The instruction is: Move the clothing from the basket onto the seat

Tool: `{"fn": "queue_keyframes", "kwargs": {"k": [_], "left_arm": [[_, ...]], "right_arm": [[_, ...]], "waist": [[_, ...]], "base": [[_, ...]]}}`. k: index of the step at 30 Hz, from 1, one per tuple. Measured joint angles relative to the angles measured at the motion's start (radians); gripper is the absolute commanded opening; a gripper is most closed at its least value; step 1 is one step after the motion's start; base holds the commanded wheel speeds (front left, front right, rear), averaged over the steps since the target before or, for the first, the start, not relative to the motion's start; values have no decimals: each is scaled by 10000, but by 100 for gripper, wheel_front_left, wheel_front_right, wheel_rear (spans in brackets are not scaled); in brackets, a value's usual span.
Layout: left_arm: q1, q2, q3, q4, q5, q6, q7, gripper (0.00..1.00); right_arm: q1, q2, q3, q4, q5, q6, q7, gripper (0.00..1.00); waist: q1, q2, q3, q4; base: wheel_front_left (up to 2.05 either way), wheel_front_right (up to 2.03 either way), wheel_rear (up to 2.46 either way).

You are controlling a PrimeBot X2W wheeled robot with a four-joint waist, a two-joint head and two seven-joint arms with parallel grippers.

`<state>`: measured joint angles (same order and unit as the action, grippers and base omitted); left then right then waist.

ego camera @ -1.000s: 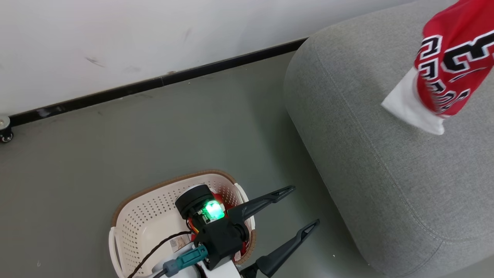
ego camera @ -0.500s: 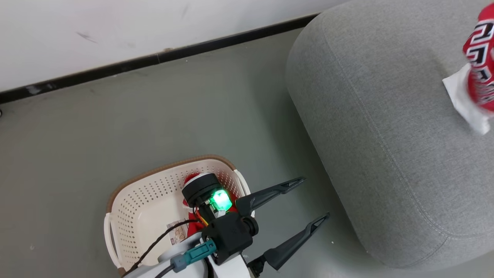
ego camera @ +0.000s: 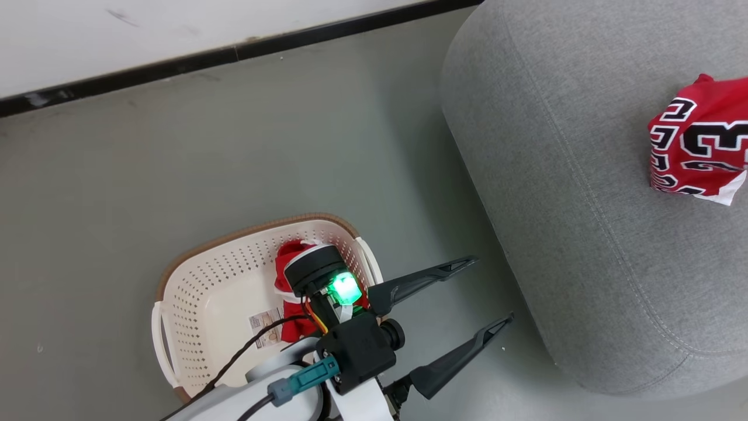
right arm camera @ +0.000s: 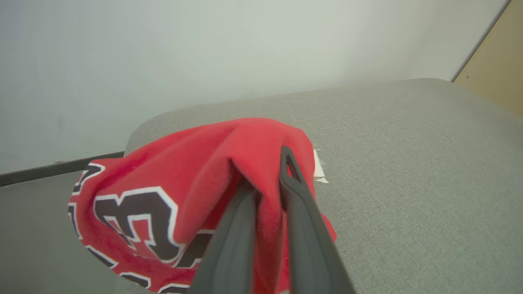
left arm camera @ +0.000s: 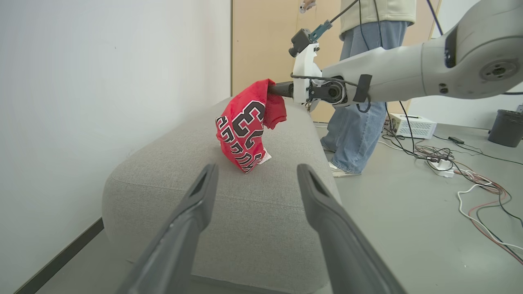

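Lowered since a second ago, the jersey (ego camera: 695, 153) now touches the top of the sofa (ego camera: 555, 204) with its bottom fold, where earlier it swung clear above the cushion. Our head camera has shifted as well, so the whole picture has slid. We see the jersey bunched up, red with black-and-white lettering and a big 3 facing out, a white corner poking from beneath it. Its upper fold is pinched between the two fingers of our right gripper (right arm camera: 264, 175), which are clamped tight on the cloth. From the left wrist view the rest drapes down from that grip onto the cushion. The red shorts (ego camera: 290, 266) lie in the basket (ego camera: 193, 280), toward its far right corner, partly hidden by our left arm and beside a paper label (ego camera: 264, 321) on the basket's bottom. Our left gripper (ego camera: 492, 288) hangs over the floor (ego camera: 234, 146) between basket and sofa, fingers spread wide and holding nothing. Beyond the sofa a person (left arm camera: 359, 122) in jeans stands near loose cables (left arm camera: 470, 163).
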<state>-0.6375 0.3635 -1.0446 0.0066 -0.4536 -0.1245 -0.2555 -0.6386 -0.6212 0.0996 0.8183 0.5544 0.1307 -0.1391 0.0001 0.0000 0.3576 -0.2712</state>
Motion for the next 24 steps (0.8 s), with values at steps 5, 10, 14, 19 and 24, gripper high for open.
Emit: {"fn": "queue_keyframes", "kwargs": {"k": [5,10,14,19,24], "left_arm": [[-188,8,-199,0,117,0,0,100],[-332,44,-337,40,174,0,-2,100],[-448,94,-395,132,174,0,-2,100],[-448,151,-412,282,169,0,-2,100],[-447,151,-397,399,134,0,0,100]], "right_arm": [[110,374,-31,376,0,0,-201,0],[226,640,4,667,0,0,-347,0],[220,909,56,771,-38,0,-470,0],[194,1101,127,895,-94,0,-562,43],[194,1099,144,951,-96,0,-694,100]], "waist": [[0,0,229,22],[0,0,423,27],[0,0,538,0],[0,0,572,-99],[0,0,497,-192]], "base": [[0,0,0],[0,0,0],[0,0,0],[0,0,0],[0,0,0]]}}
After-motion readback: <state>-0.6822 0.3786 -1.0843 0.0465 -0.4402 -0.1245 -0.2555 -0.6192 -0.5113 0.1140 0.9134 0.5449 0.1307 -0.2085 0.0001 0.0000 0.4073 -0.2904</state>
